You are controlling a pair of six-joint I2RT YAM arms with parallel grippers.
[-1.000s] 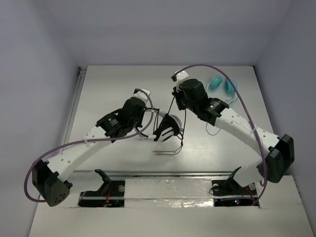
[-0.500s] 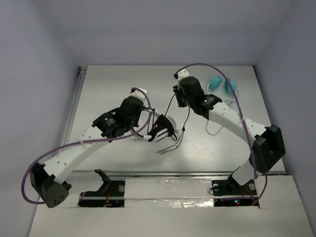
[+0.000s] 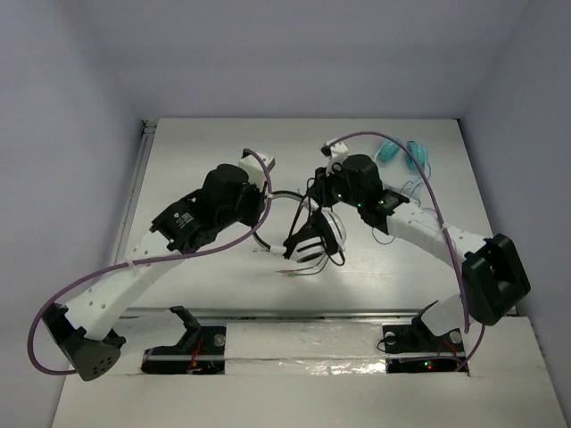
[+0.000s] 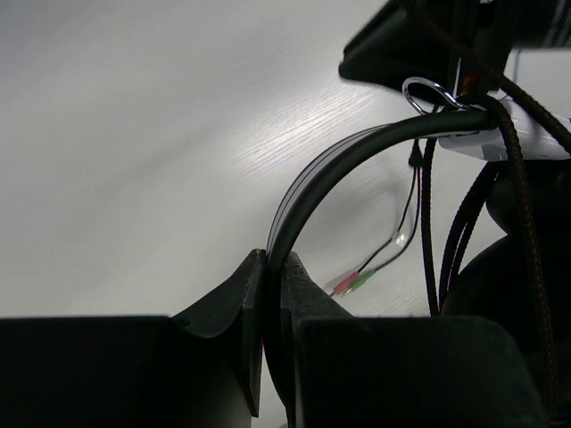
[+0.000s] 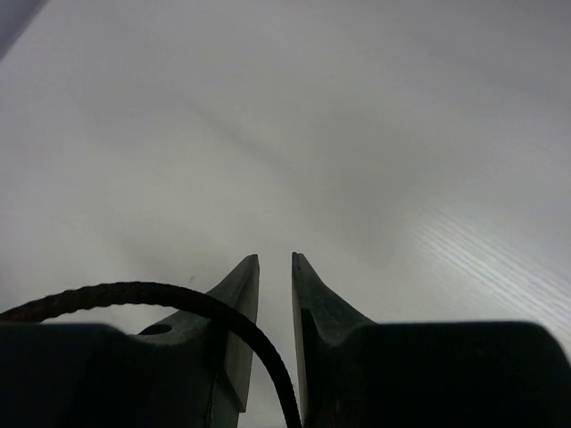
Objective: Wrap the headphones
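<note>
The headphones [image 3: 317, 234] hang over the middle of the table, black pads down, with the thin black headband [image 4: 357, 156] arching up out of my left gripper [image 4: 272, 257]. That gripper [image 3: 268, 198] is shut on the headband. The black cable [image 4: 428, 223] drops beside the cups, and its pink and green plugs [image 4: 352, 282] lie on the table. My right gripper [image 3: 314, 198] sits just right of the headband, above the cups. In the right wrist view its jaws [image 5: 275, 259] stand slightly open, and the braided cable [image 5: 134, 292] loops across the left finger and down through the gap, not pinched.
Teal headphones [image 3: 401, 150] lie at the back right with a thin cord [image 3: 393, 234] trailing forward near my right arm. A metal rail [image 3: 134, 192] runs along the table's left edge. Purple wiring loops over both arms.
The right gripper has opened and moved forward and down, close above the cups. The left gripper has shifted slightly back, still holding the headband. The headphones have swung a little to the right.
</note>
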